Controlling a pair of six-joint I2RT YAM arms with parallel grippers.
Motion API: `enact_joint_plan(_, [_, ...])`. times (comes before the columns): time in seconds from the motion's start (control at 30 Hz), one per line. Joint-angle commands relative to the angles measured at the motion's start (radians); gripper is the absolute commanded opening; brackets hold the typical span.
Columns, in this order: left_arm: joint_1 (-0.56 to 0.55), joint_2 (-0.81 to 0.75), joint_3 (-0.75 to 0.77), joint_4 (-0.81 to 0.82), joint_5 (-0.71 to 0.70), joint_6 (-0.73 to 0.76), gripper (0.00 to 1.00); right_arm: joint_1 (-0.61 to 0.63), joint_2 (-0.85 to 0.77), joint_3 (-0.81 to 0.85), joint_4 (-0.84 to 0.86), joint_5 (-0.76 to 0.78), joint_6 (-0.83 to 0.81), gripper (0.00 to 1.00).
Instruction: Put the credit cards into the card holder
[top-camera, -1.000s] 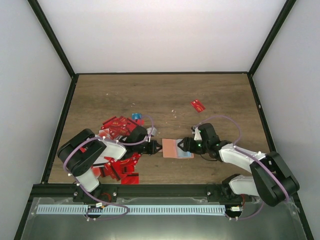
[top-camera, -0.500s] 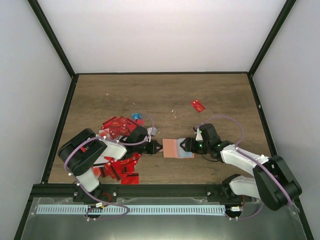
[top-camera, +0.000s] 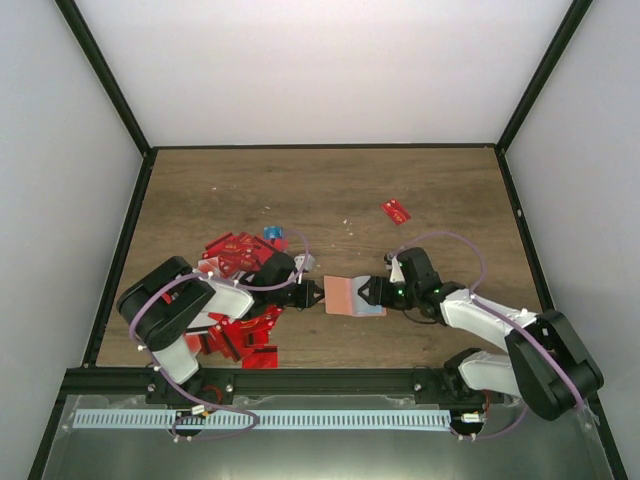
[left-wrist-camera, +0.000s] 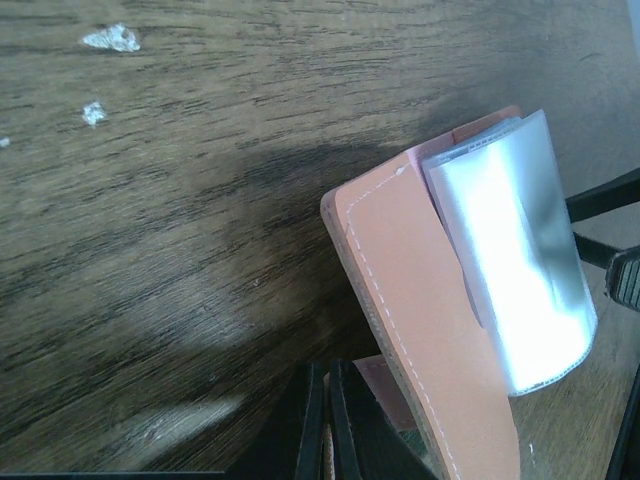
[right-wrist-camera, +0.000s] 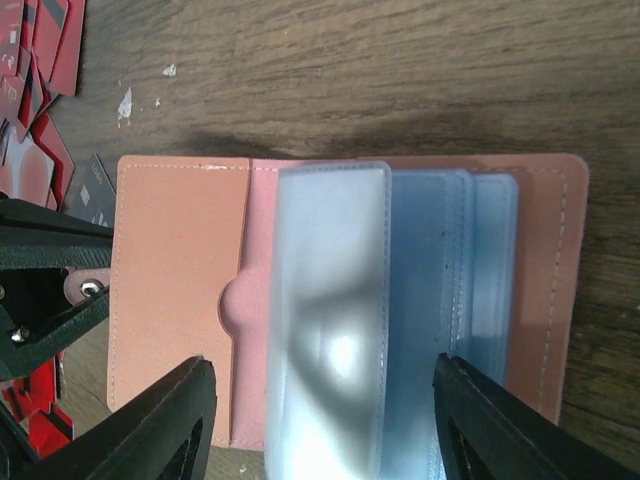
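The card holder (right-wrist-camera: 175, 290) lies open on the wooden table (right-wrist-camera: 400, 70), its salmon flap to the left and clear sleeves (right-wrist-camera: 330, 320) fanned across the middle. The right gripper (right-wrist-camera: 325, 415) hangs above its right half, fingers (right-wrist-camera: 150, 420) spread wide. The left gripper (right-wrist-camera: 95, 288) pinches its left edge, and red credit cards (right-wrist-camera: 45, 50) lie at the table's left side.

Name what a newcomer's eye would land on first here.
The open card holder at mid-table, clear sleeves showing, pinched by the shut left gripper while the open right gripper straddles it. A heap of red credit cards lies at the left, one lone red card farther back.
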Motion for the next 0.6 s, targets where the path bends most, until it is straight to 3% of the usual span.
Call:
enact_joint_plan(0.0, [-0.005,0.038,0.0,-0.042,-0.022,0.016,0.04,0.018,-0.018,0.028,-0.049,-0.006,-0.006,0.61])
enact_joint_plan(0.57, [-0.005,0.044,-0.002,-0.034,-0.02,0.018,0.04,0.056,-0.05,0.088,-0.145,0.053,-0.004,0.59])
